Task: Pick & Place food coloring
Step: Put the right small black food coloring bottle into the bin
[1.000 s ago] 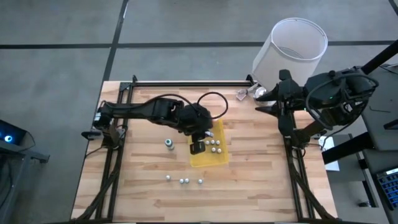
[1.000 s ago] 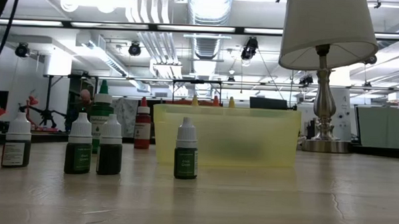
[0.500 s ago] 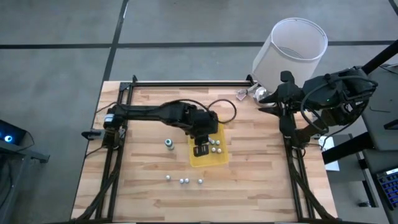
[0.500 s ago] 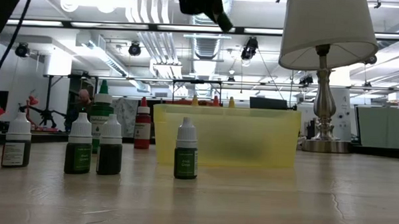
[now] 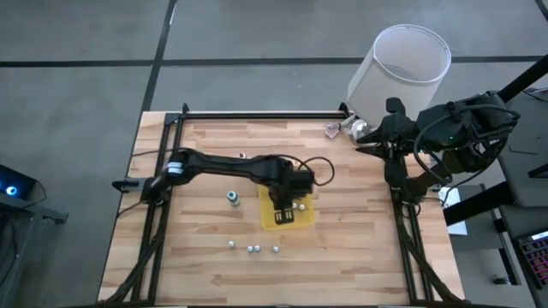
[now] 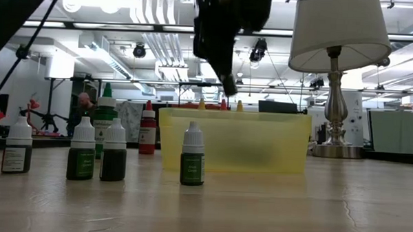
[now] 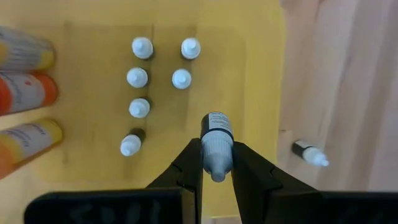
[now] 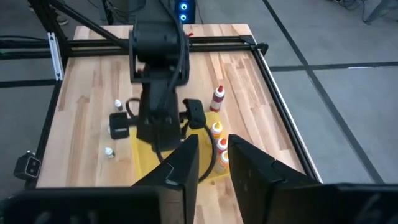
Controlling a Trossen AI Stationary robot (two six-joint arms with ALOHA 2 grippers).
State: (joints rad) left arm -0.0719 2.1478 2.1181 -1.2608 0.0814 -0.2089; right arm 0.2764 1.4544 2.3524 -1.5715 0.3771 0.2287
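My left gripper (image 5: 287, 208) hangs over the yellow tray (image 5: 300, 220) and is shut on a small food coloring bottle (image 7: 216, 134) with a white cap and a dark body. In the low view the left gripper (image 6: 225, 68) is above the tray's rim (image 6: 234, 114). Several small white-capped bottles (image 7: 138, 77) stand upright in the tray. Three more (image 5: 253, 249) stand on the table near the front, and one (image 7: 309, 154) stands beside the tray. My right gripper (image 8: 214, 163) is open and empty at the table's far right. My left gripper pinches the small bottle at its white cap end (image 7: 216, 163) between its two fingers. The fingers come from above, pointing down at a slant. The dark body sticks out beyond the fingertips. The bottle is clear of the tray.
Larger orange and yellow bottles (image 7: 25, 93) stand in the tray's far part. A green-capped bottle (image 6: 105, 119) and a red bottle (image 6: 147, 128) stand left of the tray. A lamp with a white shade (image 5: 400, 68) stands at the far right corner.
My left gripper has gone toward the table's right edge and a little toward the near edge, over the tray, and has come down. It has stayed shut on the small bottle.
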